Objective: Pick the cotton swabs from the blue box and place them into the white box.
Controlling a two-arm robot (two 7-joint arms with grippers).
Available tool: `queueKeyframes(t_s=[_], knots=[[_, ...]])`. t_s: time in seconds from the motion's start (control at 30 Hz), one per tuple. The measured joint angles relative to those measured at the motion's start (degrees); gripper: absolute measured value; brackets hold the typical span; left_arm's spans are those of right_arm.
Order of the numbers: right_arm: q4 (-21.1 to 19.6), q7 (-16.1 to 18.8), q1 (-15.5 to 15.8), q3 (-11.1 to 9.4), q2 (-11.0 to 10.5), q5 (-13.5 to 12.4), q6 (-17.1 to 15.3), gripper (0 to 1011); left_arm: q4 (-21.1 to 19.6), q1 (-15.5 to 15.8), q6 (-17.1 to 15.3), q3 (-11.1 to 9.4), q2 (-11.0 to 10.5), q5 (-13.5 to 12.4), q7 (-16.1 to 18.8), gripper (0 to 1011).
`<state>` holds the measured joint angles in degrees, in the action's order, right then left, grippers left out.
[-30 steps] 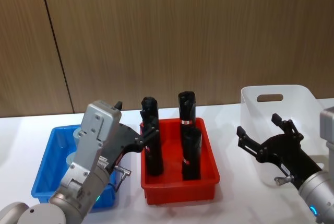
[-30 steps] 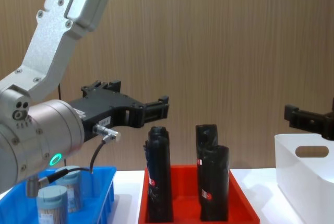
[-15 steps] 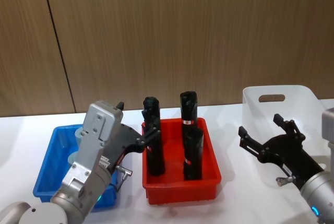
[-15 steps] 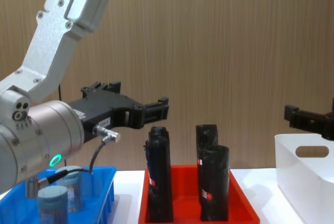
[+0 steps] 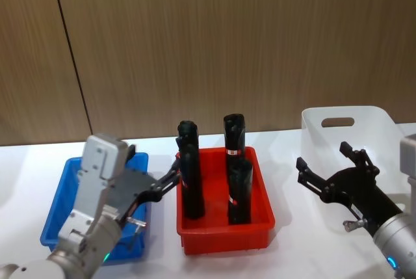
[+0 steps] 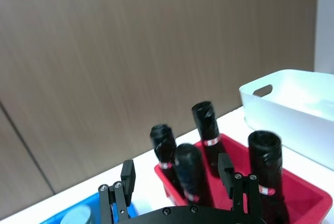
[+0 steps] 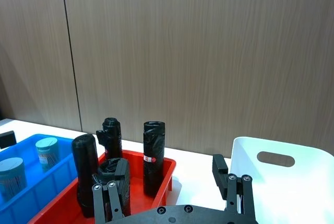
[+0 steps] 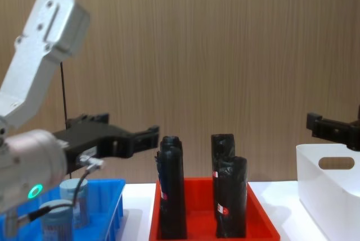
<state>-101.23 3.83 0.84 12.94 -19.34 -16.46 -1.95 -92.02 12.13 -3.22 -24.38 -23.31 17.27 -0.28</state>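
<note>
Two jars of cotton swabs [image 7: 46,150] stand in the blue box [image 5: 60,211], the left gripper [image 5: 168,176] above its right side, jaws wide and empty, and the right gripper [image 5: 323,162] equally wide, empty, beside the white box [image 5: 364,123]

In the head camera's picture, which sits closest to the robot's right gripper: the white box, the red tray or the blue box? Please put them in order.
From the right gripper:
1. White box, right next to it, on the right.
2. Red tray, in the middle of the table.
3. Blue box, far over on the left.
</note>
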Motion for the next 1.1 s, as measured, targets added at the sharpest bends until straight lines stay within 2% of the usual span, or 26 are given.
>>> queueKeyframes(t_s=[0.23, 0.57, 0.87, 1.1], knots=[[0.0, 0.0, 0.0, 0.0, 0.0, 0.0, 0.0, 1002, -0.48, -1.58, -1.3, 1.2, -1.43, 3.36, 2.5, 1004], [0.0, 0.0, 0.0, 0.0, 0.0, 0.0, 0.0, 1002, -1.04, -2.84, -5.53, 3.14, -3.32, 7.83, 5.1, 1004], [0.0, 0.0, 0.0, 0.0, 0.0, 0.0, 0.0, 1002, 1.69, -1.97, -9.53, 4.71, -3.78, 10.7, 5.24, 1004], [0.0, 0.0, 0.0, 0.0, 0.0, 0.0, 0.0, 1002, 5.13, -0.34, -11.72, 5.41, -3.18, 12.27, 4.34, 1004]])
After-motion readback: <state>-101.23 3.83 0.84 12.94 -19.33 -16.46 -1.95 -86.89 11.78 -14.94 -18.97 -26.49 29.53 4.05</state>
